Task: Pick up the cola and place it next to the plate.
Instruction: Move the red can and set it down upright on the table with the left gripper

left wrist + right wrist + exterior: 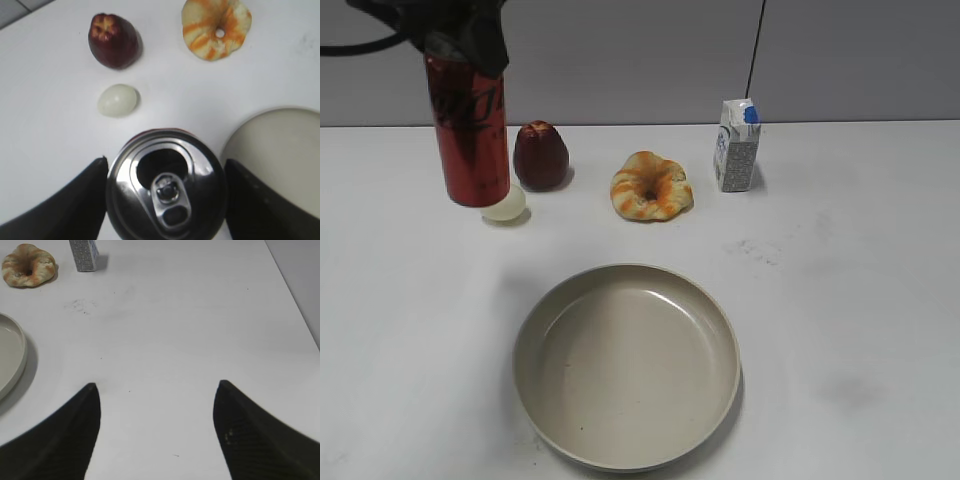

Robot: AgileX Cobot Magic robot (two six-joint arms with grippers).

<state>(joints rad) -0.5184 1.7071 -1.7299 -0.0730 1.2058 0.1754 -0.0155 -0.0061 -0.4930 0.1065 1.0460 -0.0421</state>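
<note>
My left gripper [460,45] is shut on the top of the red cola can [470,135] and holds it upright above the table at the far left. In the left wrist view the can's silver pull-tab top [167,185] fills the space between the two black fingers [165,175]. The beige plate [552,310] lies at the front centre; its rim also shows in the left wrist view [280,130] and the right wrist view [12,360]. My right gripper [156,390] is open and empty over bare table, out of the exterior view.
A dark red fruit [540,155], a pale egg-shaped object [507,205], an orange-streaked ring bread [650,187] and a white-and-blue carton [736,145] stand along the back. A grey wall runs behind the table.
</note>
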